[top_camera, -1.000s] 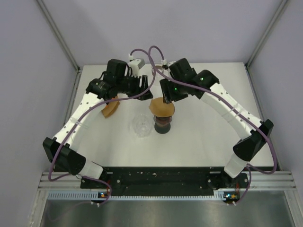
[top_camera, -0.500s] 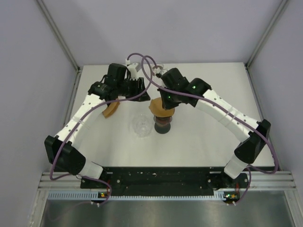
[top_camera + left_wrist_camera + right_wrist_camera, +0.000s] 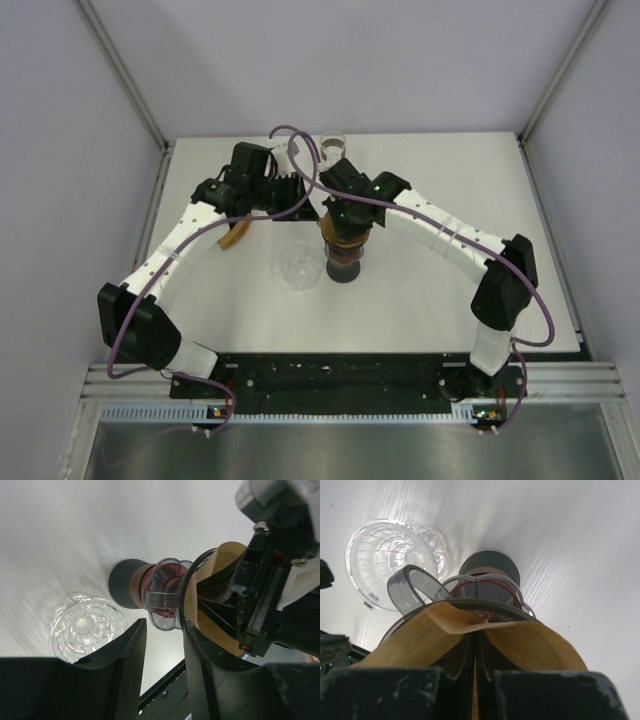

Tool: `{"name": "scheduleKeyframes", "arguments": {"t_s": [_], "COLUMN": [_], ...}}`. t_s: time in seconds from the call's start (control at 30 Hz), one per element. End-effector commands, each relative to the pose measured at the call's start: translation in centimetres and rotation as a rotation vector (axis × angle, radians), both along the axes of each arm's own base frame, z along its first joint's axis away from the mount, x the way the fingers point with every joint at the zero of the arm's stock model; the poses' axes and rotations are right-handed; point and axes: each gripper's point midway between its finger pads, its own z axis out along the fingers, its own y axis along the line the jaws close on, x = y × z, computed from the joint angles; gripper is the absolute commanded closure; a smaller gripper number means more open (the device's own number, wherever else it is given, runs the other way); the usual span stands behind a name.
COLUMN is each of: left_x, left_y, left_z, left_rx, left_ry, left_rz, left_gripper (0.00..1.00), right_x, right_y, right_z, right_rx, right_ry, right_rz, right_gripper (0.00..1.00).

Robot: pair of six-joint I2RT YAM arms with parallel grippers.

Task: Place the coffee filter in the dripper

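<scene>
The brown paper coffee filter [image 3: 535,645] sits spread open in the grey-rimmed dripper [image 3: 410,582], which stands on a dark round base [image 3: 345,268] mid-table. My right gripper [image 3: 475,640] is shut, its fingers pressed together and pushed down inside the filter cone [image 3: 350,240]. My left gripper [image 3: 164,630] is open with nothing between its fingers. It hovers just left of the dripper [image 3: 162,590], its right finger beside the filter's edge [image 3: 225,560]. From above, the left gripper [image 3: 303,195] and right gripper [image 3: 340,222] almost meet over the dripper.
A clear ribbed glass piece [image 3: 298,265] lies just left of the dripper's base. A brown stack of filters [image 3: 232,236] lies under the left arm. A small clear glass [image 3: 333,146] stands at the back edge. Walls close in on both sides.
My right gripper has shut and come down to the left into the filter. My left gripper has narrowed and come down a little.
</scene>
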Motion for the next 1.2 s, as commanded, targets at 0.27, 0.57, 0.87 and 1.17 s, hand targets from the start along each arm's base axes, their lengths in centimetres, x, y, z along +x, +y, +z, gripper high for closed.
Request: {"name": "scheduleKeyframes", "arguments": {"t_s": [0.27,0.57,0.87,1.17], "left_x": [-0.2,-0.6,-0.4,-0.3], "left_y": [-1.1,-1.6,-1.5,-1.3], "left_z": [3.6,2.3,1.2,1.1], "left_rx": [-0.09,-0.119,-0.103,-0.091], "left_ry": [-0.102,-0.058,-0.047,-0.057], "left_rz": [-0.052,-0.065,-0.049,-0.045], "left_gripper": [0.56,0.54,0.69,0.72], "right_x": [-0.5,-0.5,0.3,0.7], "right_y": [0.0,-0.1,0.8,1.3], "right_z": [-4.2,-5.9,-1.5,4.3], "right_rx": [-0.131,-0.163,-0.084,0.018], "right_ry": [0.037,0.062,-0.019,-0.125], "right_rz": [0.003,0.002,0.014,0.048], "right_gripper": [1.0,1.0,1.0,1.0]}}
